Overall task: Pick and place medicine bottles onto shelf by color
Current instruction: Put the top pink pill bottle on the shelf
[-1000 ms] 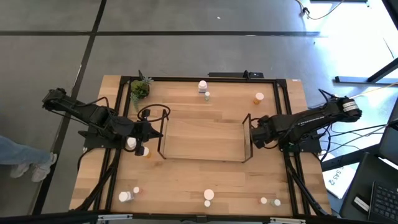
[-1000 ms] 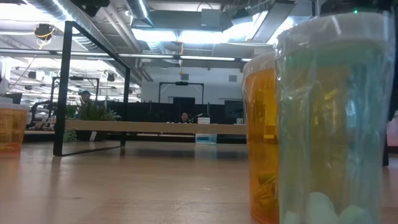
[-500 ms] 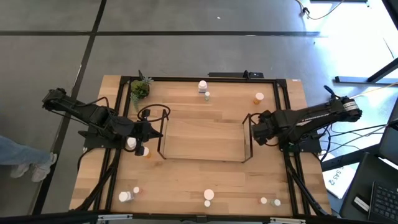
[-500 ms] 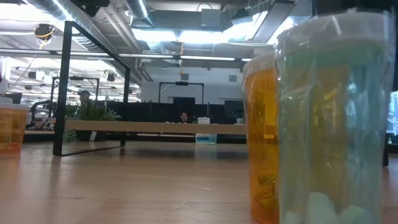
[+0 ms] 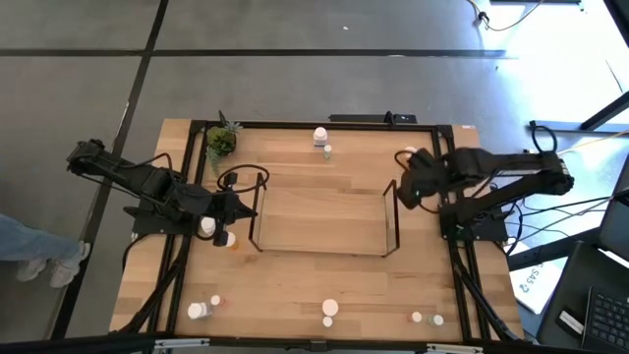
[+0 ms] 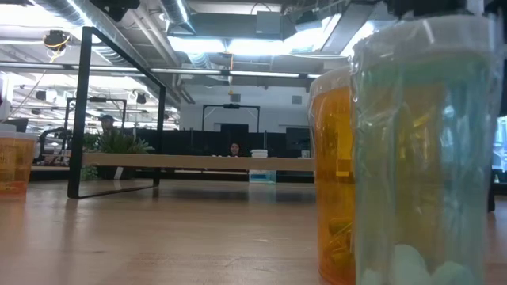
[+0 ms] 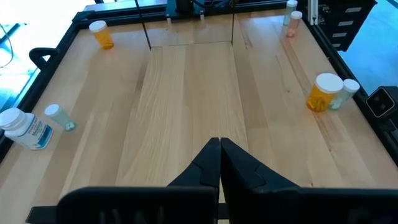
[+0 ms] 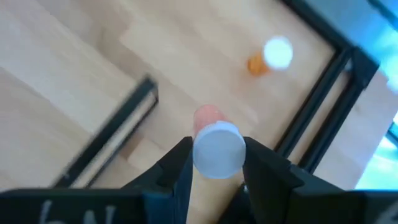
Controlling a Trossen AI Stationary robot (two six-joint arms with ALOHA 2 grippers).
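Now pink bottle (image 8: pixel 216 144) between right fingers (image 8: pixel 176 167)

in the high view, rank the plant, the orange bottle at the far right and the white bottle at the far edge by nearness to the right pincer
From the right pincer:
1. Orange bottle, far right corner, just beyond it.
2. White bottle, far edge, middle.
3. Plant, far left corner.

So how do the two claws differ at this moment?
The left claw is shut and empty, while the right claw is shut on a pink bottle with a white cap. The left claw sits by the left end of the shelf; the right claw is off the shelf's right end, nearer the table's far edge. Both have two dark fingers.
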